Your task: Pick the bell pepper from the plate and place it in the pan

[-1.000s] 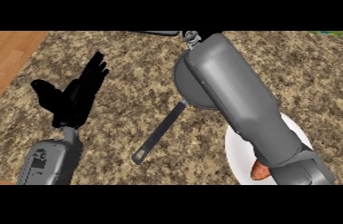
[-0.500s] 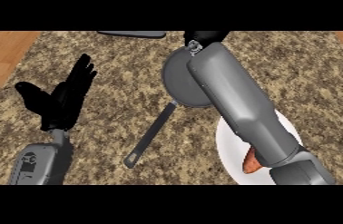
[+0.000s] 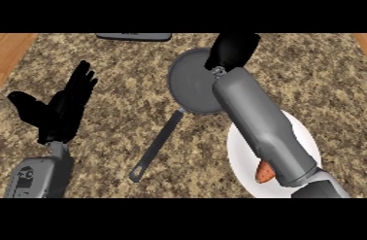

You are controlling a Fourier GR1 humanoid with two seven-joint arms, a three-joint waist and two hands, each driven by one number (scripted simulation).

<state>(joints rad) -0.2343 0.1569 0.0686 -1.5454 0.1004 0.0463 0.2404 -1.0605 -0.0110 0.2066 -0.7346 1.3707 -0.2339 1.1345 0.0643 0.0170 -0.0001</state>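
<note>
A red-orange bell pepper lies on the white plate at the lower right, mostly hidden under my right forearm. The grey pan sits in the middle, its long handle running down to the left. My right forearm stretches from the plate up across the pan's right side. My right hand hangs over the pan's far right rim, reaching the view's top edge, with nothing seen in it. My left hand rests open at the left, fingers up, well clear of the pan.
A dark grey flat object lies at the top edge, left of the pan. Wooden strips border the speckled counter at the far left and the top right corner.
The pan and plate now show more fully. My right hand has come into sight over the pan's far rim. The left hand keeps its open pose.
</note>
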